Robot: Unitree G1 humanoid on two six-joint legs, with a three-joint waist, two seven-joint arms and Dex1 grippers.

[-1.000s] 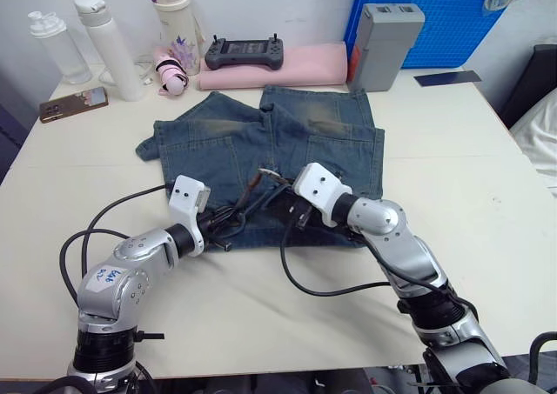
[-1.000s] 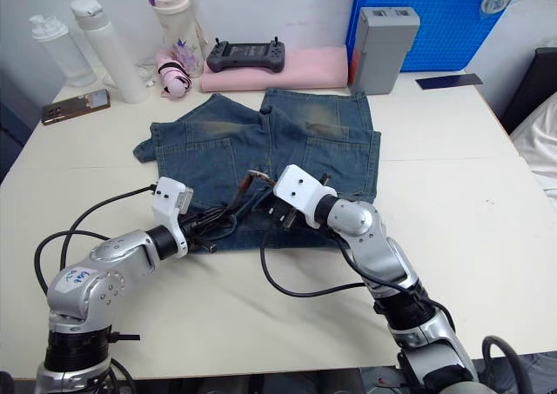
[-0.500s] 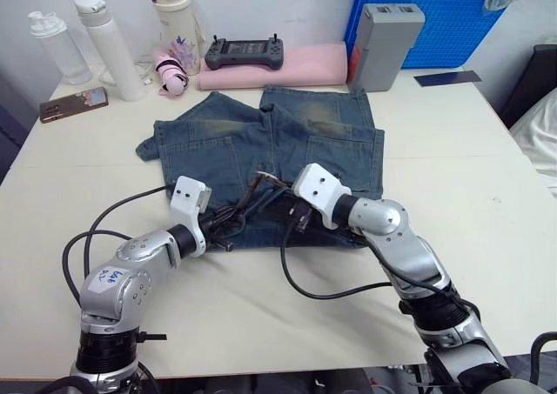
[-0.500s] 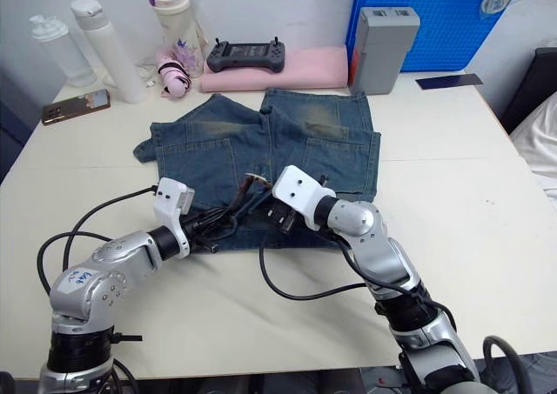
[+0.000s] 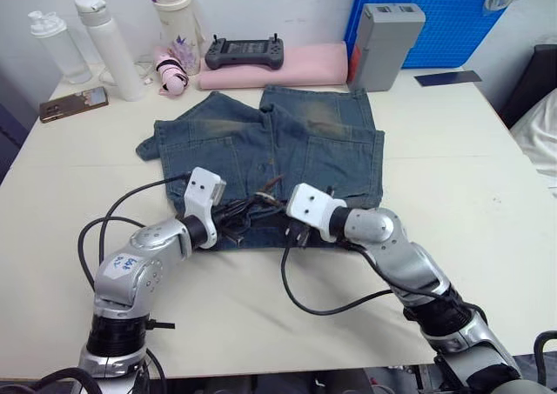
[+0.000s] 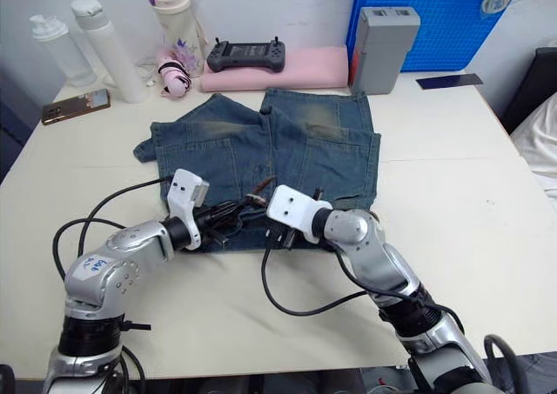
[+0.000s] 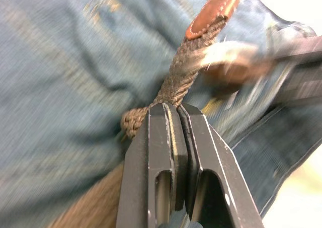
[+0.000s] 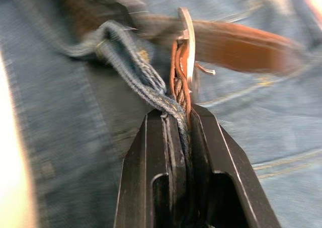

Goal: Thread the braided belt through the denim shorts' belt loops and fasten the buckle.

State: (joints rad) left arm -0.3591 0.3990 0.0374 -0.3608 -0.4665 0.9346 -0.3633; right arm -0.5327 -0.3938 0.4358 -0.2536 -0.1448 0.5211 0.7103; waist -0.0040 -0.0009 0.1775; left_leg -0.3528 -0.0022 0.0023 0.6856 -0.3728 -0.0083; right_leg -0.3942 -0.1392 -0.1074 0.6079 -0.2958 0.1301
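The left gripper (image 7: 175, 112) had its fingers pressed together on the braided belt (image 7: 178, 77), pinching the woven part a little below the brown leather tip (image 7: 216, 9), which stuck up past the fingertips. The right gripper (image 8: 177, 118) was clamped too, squeezing a belt loop (image 8: 132, 62) pulled up off the waistband, with the buckle (image 8: 185, 42) sitting right at its fingertips along with a bit of braid. Both grippers met over the near edge of the denim shorts (image 5: 261, 142), just beside each other. The shorts were lying flat in the middle of the table (image 5: 487, 176), legs pointing away. At the far side stood some bottles (image 5: 104, 42), a controller (image 5: 244, 52) on a pink pad, and a blue crate (image 5: 435, 16).
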